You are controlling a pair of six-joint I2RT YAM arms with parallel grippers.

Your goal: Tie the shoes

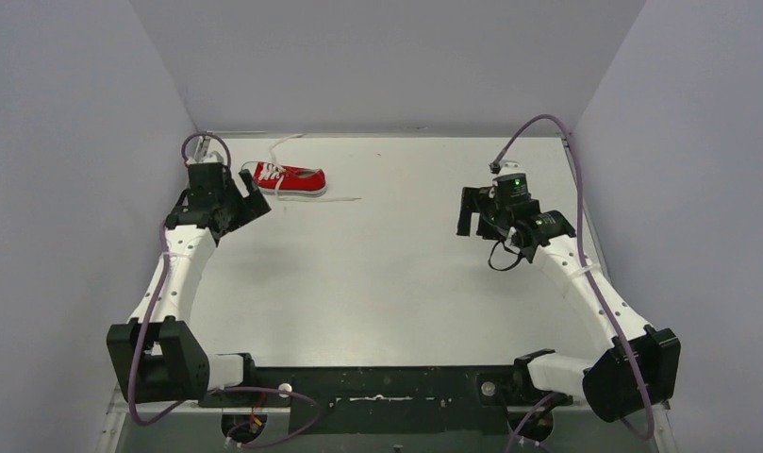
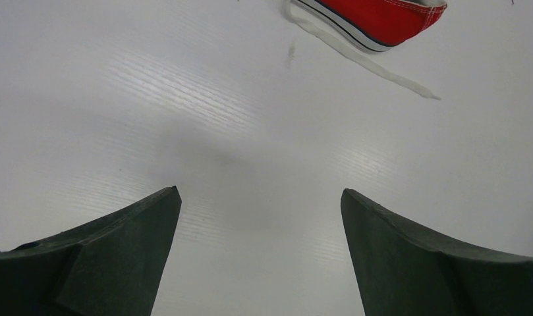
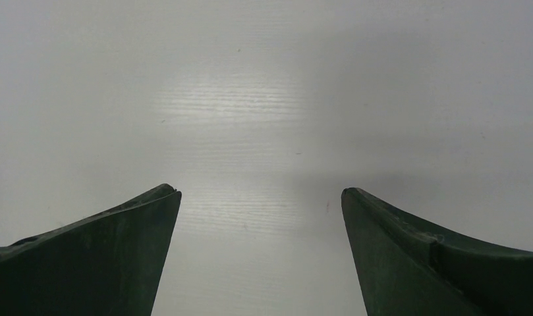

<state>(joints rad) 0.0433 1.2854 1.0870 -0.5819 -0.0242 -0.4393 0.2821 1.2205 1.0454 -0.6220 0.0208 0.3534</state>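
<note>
Red sneaker (image 1: 290,179): far-left area of bench (image 1: 387,274), white laces (image 2: 412,85) untied, trailing loose on surface. Left hand (image 2: 260,191): near sneaker, not touching, fingers spread, holding nothing. Right hand (image 3: 260,191): well apart at right side, spread, holding nothing.

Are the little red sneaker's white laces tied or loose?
Loose. Long white laces trail off the red canvas sneaker onto the table.

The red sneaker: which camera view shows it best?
The top external view: it shows the whole red sneaker with its white laces. The left wrist view catches only part of its side and sole at the top edge, plus one trailing lace. The right wrist view does not show it.
</note>
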